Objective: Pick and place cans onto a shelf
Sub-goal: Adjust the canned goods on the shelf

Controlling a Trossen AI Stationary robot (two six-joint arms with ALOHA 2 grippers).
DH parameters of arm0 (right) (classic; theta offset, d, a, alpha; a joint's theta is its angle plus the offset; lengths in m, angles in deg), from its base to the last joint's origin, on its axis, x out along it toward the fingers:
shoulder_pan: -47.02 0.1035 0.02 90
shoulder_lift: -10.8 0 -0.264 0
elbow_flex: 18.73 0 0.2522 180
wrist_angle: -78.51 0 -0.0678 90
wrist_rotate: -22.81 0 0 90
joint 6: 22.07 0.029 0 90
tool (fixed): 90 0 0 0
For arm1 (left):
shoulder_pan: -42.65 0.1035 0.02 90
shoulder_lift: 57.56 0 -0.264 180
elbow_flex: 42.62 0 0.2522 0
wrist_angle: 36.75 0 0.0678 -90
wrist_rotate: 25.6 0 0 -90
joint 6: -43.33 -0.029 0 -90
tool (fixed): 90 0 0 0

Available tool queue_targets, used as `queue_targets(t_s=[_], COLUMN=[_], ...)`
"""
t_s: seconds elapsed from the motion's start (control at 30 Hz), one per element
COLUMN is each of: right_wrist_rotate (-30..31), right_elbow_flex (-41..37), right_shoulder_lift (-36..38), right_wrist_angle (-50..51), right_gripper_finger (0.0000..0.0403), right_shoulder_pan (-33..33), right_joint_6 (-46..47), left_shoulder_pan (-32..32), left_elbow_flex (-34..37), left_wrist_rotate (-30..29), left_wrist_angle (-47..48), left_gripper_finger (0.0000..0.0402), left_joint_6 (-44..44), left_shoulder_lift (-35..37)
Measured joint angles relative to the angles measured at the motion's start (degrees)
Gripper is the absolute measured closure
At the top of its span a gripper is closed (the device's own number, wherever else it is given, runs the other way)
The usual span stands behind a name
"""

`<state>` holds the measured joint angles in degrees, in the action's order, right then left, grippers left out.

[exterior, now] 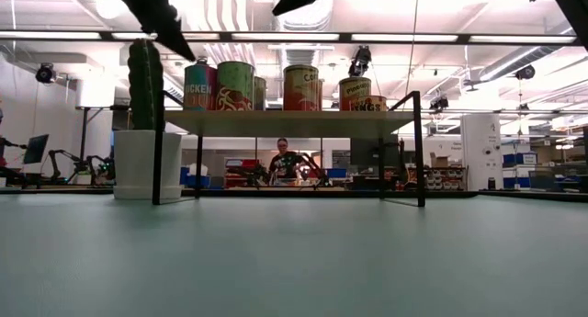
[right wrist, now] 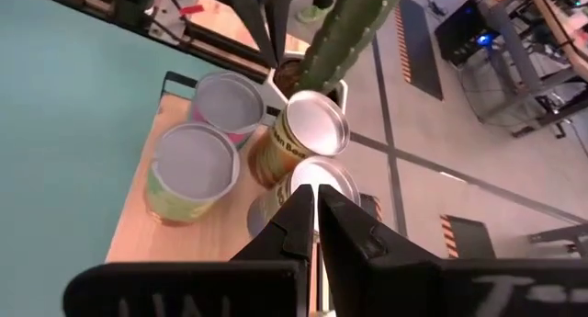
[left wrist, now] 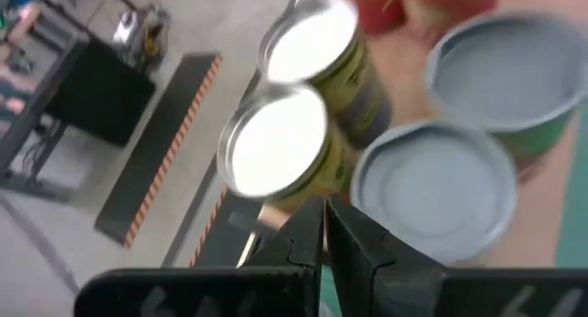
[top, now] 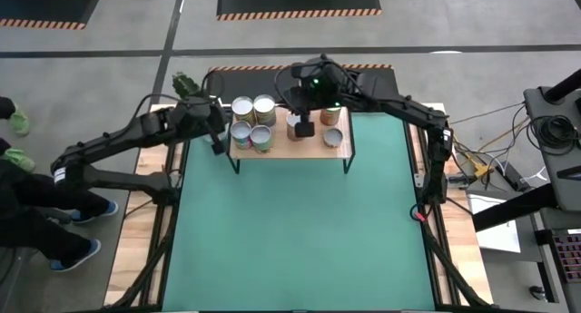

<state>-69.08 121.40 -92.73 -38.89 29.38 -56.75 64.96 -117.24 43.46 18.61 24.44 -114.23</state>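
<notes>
On the green-matted bench (top: 300,240) a low wooden shelf (top: 290,150) stands near the far edge, and every can I can see already sits upright on it: four cans (top: 252,122) bunched at its left end, and more toward the middle and right, one silver-topped can (top: 333,137) near the right end. The left claw (top: 216,139) hangs just off the shelf's left end, clenched on nothing, with the bunched cans immediately beside it toward the shelf's middle. The right claw (top: 304,129) hovers over the middle of the shelf, also clenched and empty, among the cans there. I see no can on the open mat, so I judge the loading close to done. A cactus in a white pot (exterior: 145,124) stands beside the shelf's left end.
</notes>
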Motion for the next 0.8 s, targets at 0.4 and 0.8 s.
queue_targets(t_s=[0.4, 0.8], right_wrist_rotate=[0.65, 2.02], right_elbow_flex=[0.87, 0.87], right_shoulder_lift=[-0.04, 0.13], right_wrist_angle=[7.5, 9.73], right_gripper_finger=[0.0394, 0.0394], right_shoulder_pan=[-1.51, -1.54], right_joint_6=[-0.57, -0.57], left_shoulder_pan=[8.75, 10.93], left_elbow_flex=[-4.04, -8.99], left_wrist_rotate=[-0.07, 1.0], left_wrist_angle=[2.25, 1.65], left_gripper_finger=[0.0402, 0.0402], left_joint_6=[-0.57, -1.64], left_shoulder_lift=[-7.62, -15.18])
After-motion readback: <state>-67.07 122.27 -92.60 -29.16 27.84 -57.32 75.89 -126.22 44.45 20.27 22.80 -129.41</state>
